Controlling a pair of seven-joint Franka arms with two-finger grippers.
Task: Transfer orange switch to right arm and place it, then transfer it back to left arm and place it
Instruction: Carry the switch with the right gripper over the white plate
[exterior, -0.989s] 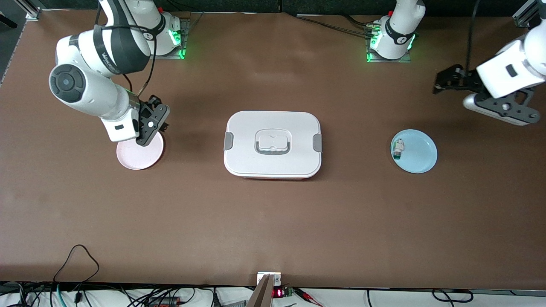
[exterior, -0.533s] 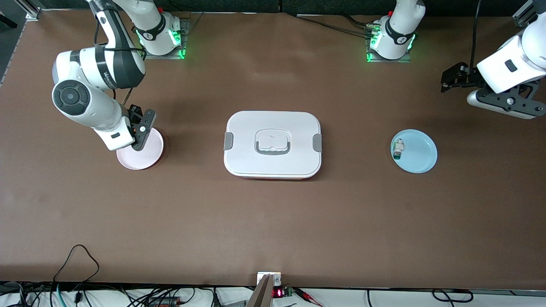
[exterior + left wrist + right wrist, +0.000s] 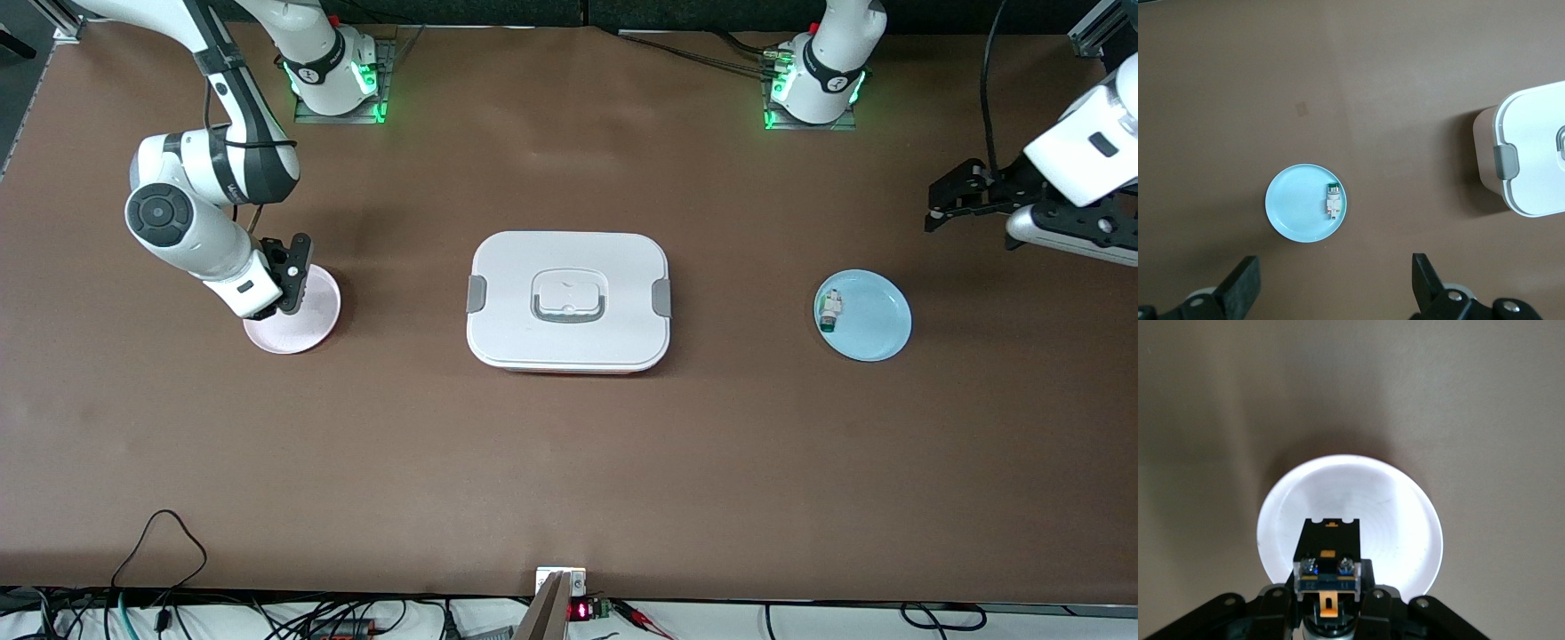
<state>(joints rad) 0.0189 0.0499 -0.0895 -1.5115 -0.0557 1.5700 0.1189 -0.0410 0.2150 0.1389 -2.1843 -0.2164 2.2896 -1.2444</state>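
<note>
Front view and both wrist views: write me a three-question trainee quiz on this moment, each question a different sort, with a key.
1. True or false: the right gripper is shut on the orange switch over the pink plate.
2. Which plate holds the small white part with a green end?
A. the blue plate
B. the pink plate
C. neither, it lies on the box
3. Fill in: the left gripper hangs ____ over bare table toward the left arm's end, holding nothing.

Key: 1 true; 2 A; 3 open
</note>
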